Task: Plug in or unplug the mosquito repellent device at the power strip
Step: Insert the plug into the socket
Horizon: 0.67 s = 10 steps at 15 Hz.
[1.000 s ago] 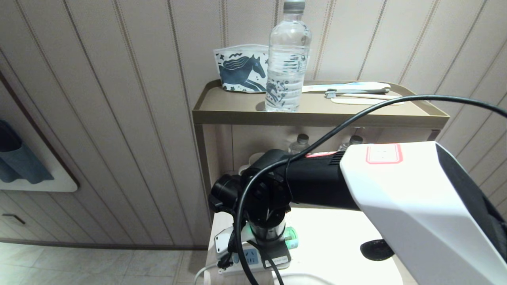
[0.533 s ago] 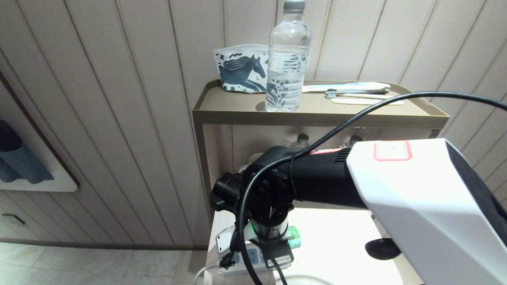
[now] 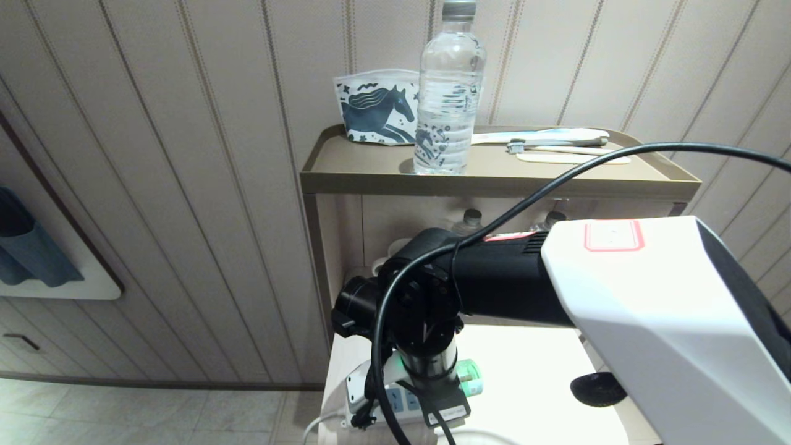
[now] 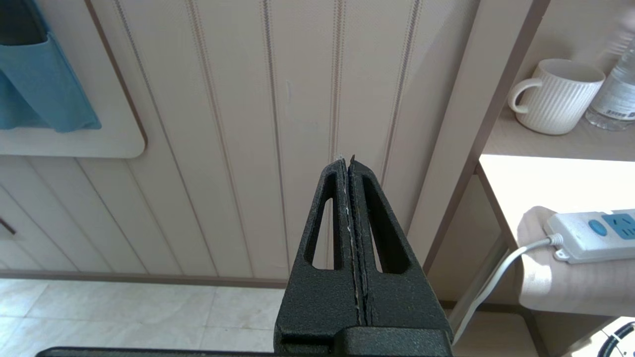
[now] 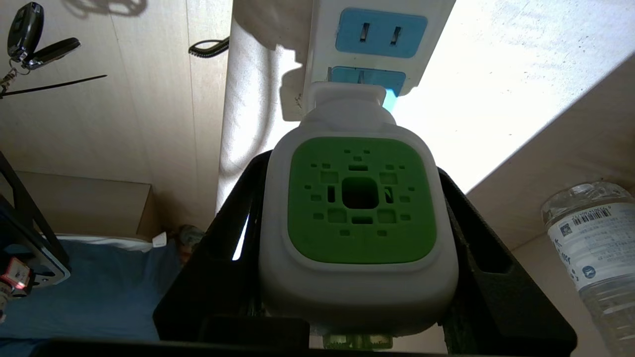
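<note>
My right gripper [image 5: 352, 171] is shut on the mosquito repellent device [image 5: 359, 208], a white unit with a green perforated face, its black fingers [image 5: 238, 223] pressing both sides. The device's plug end meets a light-blue socket panel of the white power strip [image 5: 322, 39]; I cannot tell how deep the prongs sit. In the head view the right arm [image 3: 494, 284] reaches over the lit lower shelf, and the device's green bottle [image 3: 471, 374] sticks out beside the power strip [image 3: 371, 395]. My left gripper [image 4: 347, 161] hangs shut and empty beside the shelf unit, facing the wall.
On the top tray [image 3: 494, 182] stand a clear water bottle [image 3: 448, 93], a horse-print pouch [image 3: 377, 105] and a toothbrush and pale flat sticks [image 3: 556, 145]. A white mug [image 4: 555, 96] and another bottle [image 5: 595, 248] sit on the shelf behind the strip. Its cord [image 4: 496, 277] hangs off the edge.
The right wrist has shifted slightly to the right and toward me with the device in its grip, and the power strip has stayed where it was. The left arm has kept still.
</note>
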Tool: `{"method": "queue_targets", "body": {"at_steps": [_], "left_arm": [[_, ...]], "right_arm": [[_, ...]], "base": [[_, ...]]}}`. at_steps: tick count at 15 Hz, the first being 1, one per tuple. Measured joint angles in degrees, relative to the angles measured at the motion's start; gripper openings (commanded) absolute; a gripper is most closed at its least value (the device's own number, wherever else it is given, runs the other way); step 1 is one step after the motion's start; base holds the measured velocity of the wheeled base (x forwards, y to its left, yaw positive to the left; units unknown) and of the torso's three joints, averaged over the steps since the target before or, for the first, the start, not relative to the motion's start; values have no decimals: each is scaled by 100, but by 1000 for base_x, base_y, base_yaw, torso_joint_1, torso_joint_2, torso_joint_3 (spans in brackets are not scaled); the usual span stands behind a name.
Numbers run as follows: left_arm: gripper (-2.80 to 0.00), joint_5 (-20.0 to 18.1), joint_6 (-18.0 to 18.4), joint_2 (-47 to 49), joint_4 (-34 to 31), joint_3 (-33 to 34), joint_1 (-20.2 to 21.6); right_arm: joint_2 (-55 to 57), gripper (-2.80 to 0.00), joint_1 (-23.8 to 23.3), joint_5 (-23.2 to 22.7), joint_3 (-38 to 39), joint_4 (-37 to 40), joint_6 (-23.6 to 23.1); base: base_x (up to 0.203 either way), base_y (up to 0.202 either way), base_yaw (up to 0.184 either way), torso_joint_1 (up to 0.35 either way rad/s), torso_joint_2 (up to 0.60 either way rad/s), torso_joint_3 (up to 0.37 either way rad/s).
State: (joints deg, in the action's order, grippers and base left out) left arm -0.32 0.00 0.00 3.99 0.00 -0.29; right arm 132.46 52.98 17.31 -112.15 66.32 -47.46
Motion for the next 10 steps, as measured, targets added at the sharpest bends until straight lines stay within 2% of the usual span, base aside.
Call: {"method": "queue_targets", "body": {"at_steps": [10], "left_arm": [[-280,2,0,0,0,0,-1]], "right_arm": [[67,-280,34,0,-9,-223,-15]], "base": [[0,0,0,0,0,0]]}}
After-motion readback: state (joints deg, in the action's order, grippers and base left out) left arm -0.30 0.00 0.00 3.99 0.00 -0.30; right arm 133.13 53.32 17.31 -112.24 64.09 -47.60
